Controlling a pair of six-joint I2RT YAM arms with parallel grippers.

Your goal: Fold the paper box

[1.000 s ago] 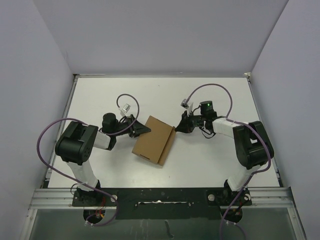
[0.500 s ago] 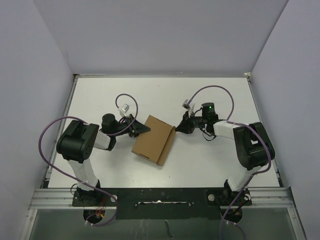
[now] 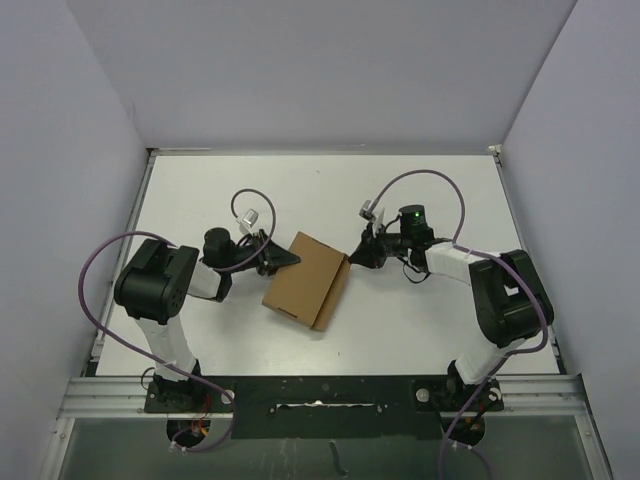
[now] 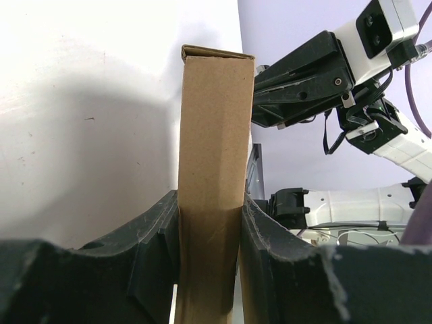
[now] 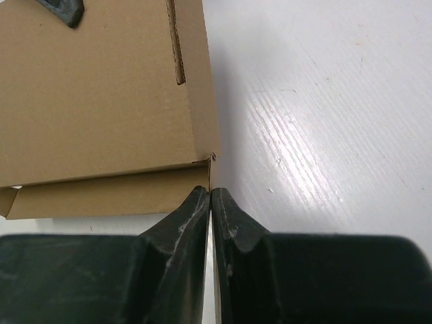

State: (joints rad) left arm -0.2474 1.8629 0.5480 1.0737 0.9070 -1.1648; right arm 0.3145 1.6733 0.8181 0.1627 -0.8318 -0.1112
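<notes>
The paper box (image 3: 305, 282) is a thin brown cardboard box held up off the table, over mid-table, turned at an angle. My left gripper (image 3: 283, 258) is shut on its left end; in the left wrist view the box (image 4: 214, 135) runs straight out from between the gripper (image 4: 210, 199). My right gripper (image 3: 352, 257) is at the box's far right corner. In the right wrist view that gripper (image 5: 210, 191) has its jaws pressed together on the thin upright side wall of the box (image 5: 101, 101), right at the corner.
The white table (image 3: 420, 320) is walled in by grey panels at the back and sides. Both arms reach inward from the near edge, with purple cables looping above them. The black rail (image 3: 320, 395) runs along the front.
The right arm's wrist and cable have shifted slightly toward the back left. The box and the left gripper have stayed in place.
</notes>
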